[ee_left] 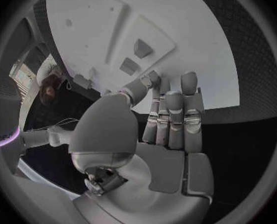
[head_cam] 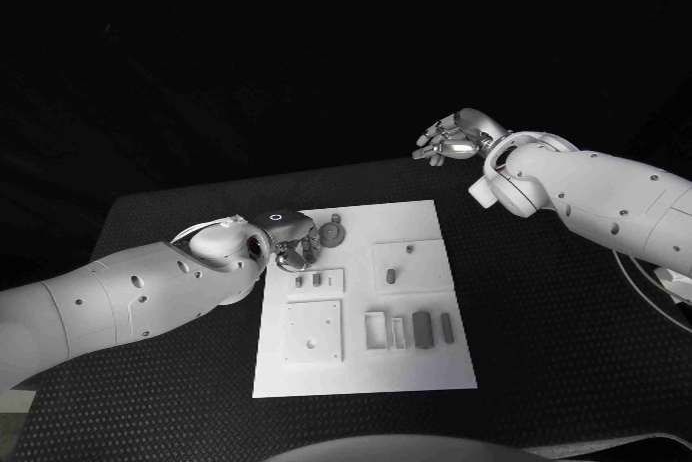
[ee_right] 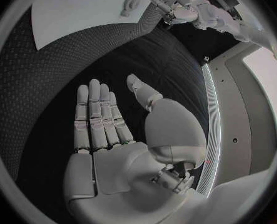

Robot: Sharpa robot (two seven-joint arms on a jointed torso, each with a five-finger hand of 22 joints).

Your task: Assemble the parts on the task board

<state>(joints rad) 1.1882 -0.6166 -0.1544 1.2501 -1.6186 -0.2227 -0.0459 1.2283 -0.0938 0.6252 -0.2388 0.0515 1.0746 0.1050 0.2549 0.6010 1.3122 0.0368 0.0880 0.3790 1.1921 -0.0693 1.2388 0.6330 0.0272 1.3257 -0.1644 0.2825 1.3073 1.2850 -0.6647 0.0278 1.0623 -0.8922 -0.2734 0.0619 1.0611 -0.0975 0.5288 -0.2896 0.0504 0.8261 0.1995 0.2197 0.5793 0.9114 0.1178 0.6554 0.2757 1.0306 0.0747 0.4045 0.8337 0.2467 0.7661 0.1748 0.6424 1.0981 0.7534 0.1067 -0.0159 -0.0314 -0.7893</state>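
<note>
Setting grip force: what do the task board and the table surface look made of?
Task board: looks like rigid white plastic, matte, with crisp moulded raised blocks; could be painted metal. Table: black with a fine dotted weave, probably a rubbery or fabric mat.

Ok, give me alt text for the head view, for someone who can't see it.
The robot's left hand is over the far left part of the white rectangular task board, where small grey parts lie. The right hand is raised beyond the black table, empty.

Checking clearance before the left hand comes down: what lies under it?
The left hand hovers over the task board's far left corner. Its wrist view shows white board with small parts just beyond the fingertips, and black table beneath the fingers; anything directly under the palm is covered.
</note>
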